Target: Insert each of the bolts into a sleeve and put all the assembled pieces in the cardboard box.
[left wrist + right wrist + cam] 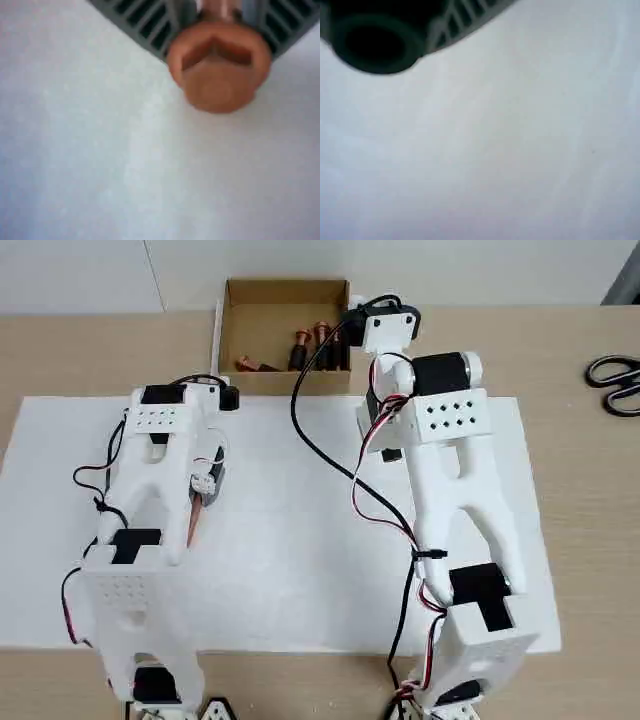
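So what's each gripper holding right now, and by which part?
Left gripper holds a copper bolt by its shank, head free. Right gripper holds a black sleeve by its body, open end free; exact spot hidden.

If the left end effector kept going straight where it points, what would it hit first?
Probably the white sheet under it; beyond the copper bolt it holds, nothing else lies ahead, though depth is unclear.

text: none readable | labels: none | numbers: none | signs: none | checked: high view, both wrist views
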